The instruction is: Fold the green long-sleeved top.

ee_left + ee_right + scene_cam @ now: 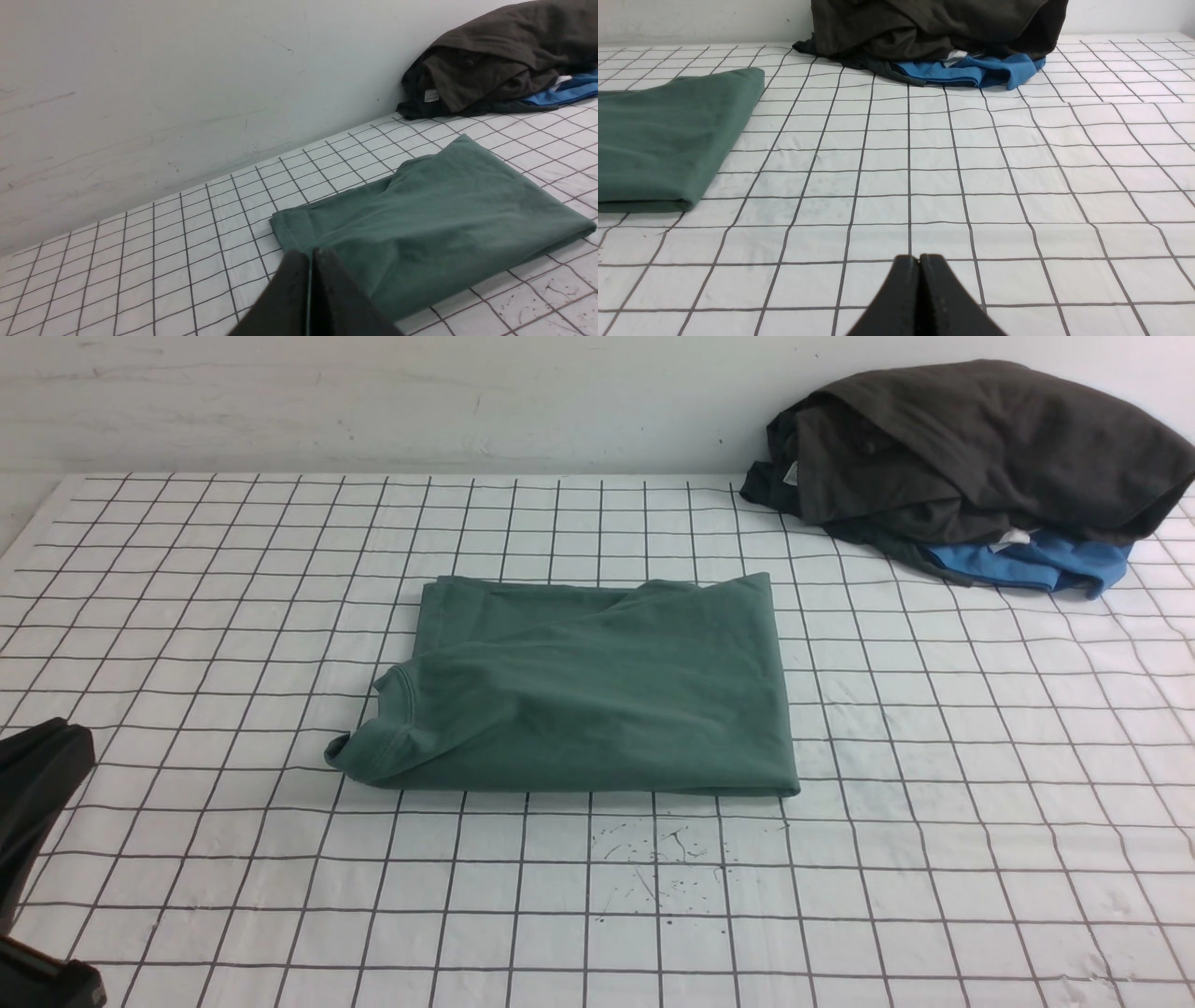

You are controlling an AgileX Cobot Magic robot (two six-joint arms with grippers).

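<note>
Front view showed the top (597, 695) folded into a compact rectangle mid-desk. Left gripper (311, 280) and right gripper (919, 280) were pressed together, empty, clear. Folding judged complete; only retreat remained.

Blue garment (1036, 565) mostly buried under dark bundle (980, 448); bundle cropped rightward.

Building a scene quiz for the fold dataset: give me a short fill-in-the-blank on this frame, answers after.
1. The green long-sleeved top lies ____ into a rectangle on the grid cloth.
2. The blue garment lies under the ____ bundled garment.
3. The left hand and the right hand are both ____.
4. Neither hand touches the ____.

Answers: folded; dark brown-grey; shut; top
</note>
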